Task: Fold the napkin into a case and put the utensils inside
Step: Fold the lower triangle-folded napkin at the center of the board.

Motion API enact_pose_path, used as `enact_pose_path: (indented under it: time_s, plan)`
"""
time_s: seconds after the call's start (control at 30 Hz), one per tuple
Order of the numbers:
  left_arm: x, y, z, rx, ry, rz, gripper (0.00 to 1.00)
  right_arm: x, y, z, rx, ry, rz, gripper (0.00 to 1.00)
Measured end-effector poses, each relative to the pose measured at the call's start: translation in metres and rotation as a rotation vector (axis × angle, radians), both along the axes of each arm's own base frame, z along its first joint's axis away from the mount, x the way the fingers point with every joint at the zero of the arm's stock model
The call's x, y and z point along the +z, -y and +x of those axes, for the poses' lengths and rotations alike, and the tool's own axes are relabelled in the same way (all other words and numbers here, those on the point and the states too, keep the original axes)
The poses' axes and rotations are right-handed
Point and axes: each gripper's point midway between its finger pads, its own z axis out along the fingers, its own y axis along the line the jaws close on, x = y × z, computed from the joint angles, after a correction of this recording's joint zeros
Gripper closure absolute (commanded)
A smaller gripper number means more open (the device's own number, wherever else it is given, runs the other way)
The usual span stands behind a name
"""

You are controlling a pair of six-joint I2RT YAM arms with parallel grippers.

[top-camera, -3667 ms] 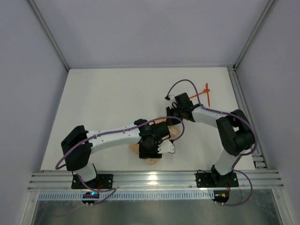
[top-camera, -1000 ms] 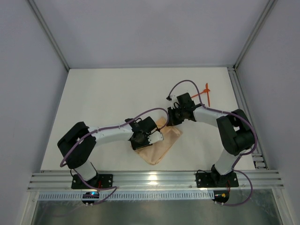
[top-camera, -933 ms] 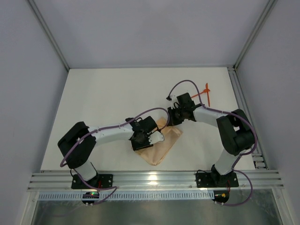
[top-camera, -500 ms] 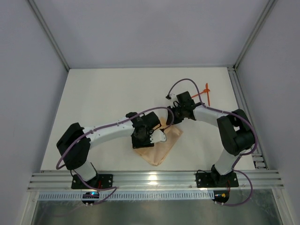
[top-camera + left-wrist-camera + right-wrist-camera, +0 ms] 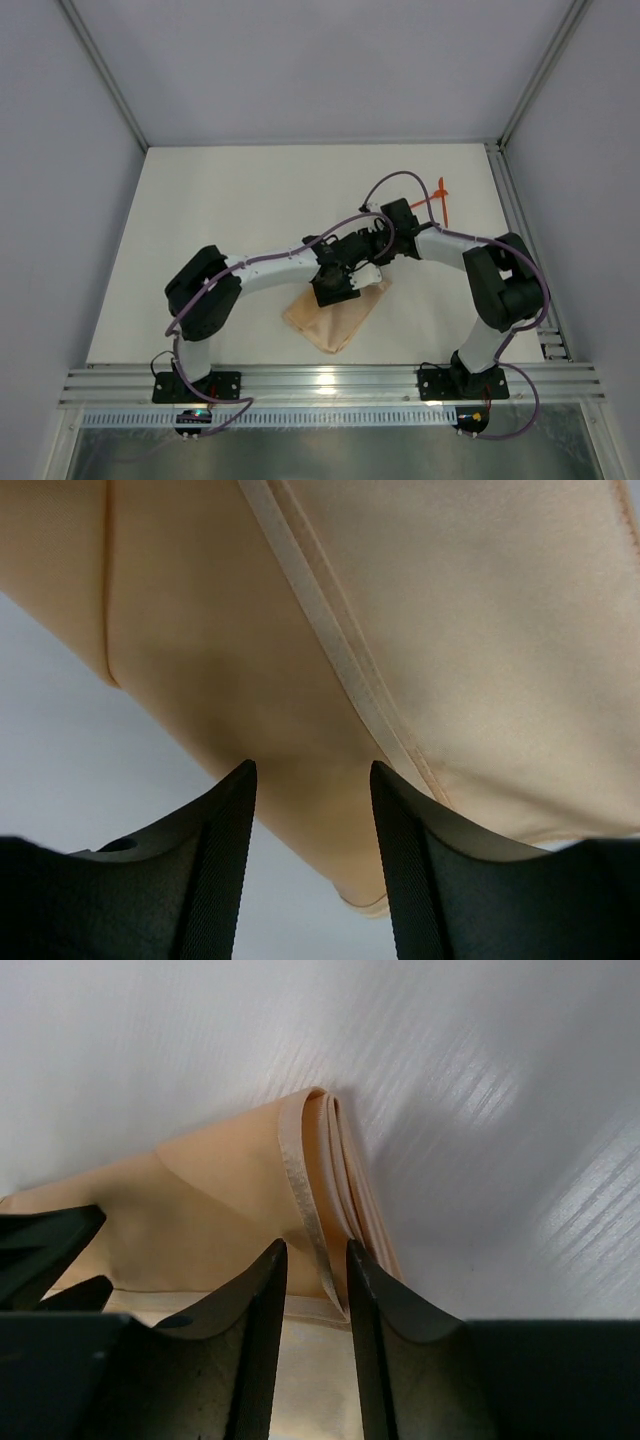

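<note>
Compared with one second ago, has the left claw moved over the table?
Yes. The left claw has shifted right and slightly away from the near rail, toward the utensils.

Folded peach napkin [image 5: 480,630], jaws parted

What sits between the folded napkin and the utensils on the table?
Top view: the right arm's wrist spans the stretch from the napkin to the utensils; only bare table shows beside it.
</note>
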Motion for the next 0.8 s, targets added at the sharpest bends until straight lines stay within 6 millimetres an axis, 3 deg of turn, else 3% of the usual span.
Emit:
enact_pose_path:
  time_s: [0.13, 0.33, 0.8]
  plan:
    - [-0.022, -0.013, -0.003, 0.046, -0.031, 0.014, 0.5, 0.007, 0.0, 0.001, -0.013, 0.012, 0.01, 0.61]
    - [-0.021, -0.013, -0.002, 0.052, -0.015, -0.017, 0.5, 0.015, 0.0, 0.004, -0.037, 0.024, 0.019, 0.6]
    - [-0.02, -0.013, -0.002, 0.05, -0.013, -0.019, 0.5, -0.001, 0.012, -0.009, -0.061, -0.029, -0.011, 0.6]
